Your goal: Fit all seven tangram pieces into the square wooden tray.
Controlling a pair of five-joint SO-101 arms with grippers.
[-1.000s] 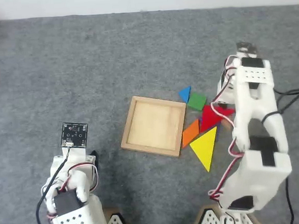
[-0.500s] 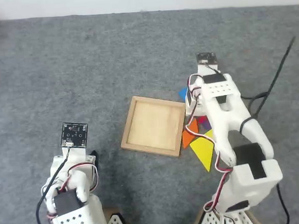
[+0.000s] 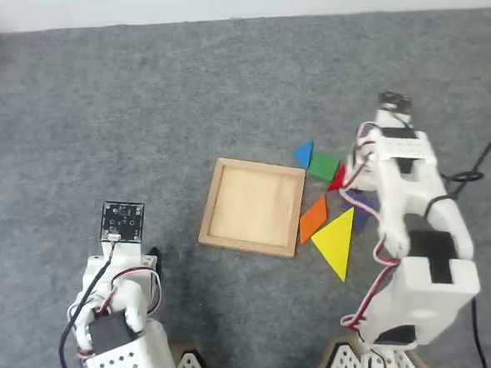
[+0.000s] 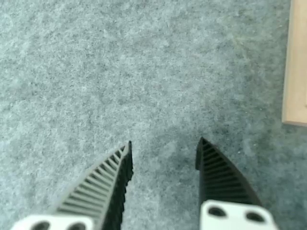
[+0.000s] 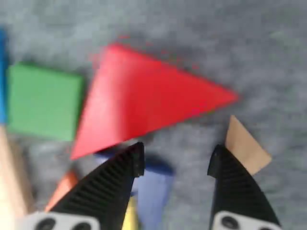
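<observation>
Tangram pieces (image 3: 336,241) lie clustered on the bench just beside the empty square wooden tray (image 3: 245,245). The right gripper (image 5: 178,153) hangs spread above the red triangle (image 5: 144,105), seemingly lined up to grasp it. The left gripper (image 4: 165,148), also spread, waits over bare bench near the tray.

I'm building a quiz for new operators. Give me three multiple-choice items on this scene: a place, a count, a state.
1. Where is the green square? A in the tray; B on the carpet beside the tray; C in the left jaws.
2. How many pieces lie in the tray? A none; B two; C seven.
3. The right jaws are: A open; B shut on a piece; C shut on the tray's rim.
Key: B, it lies outside the rim; A, the tray's floor is bare; A, a gap shows between them over the red triangle.
</observation>
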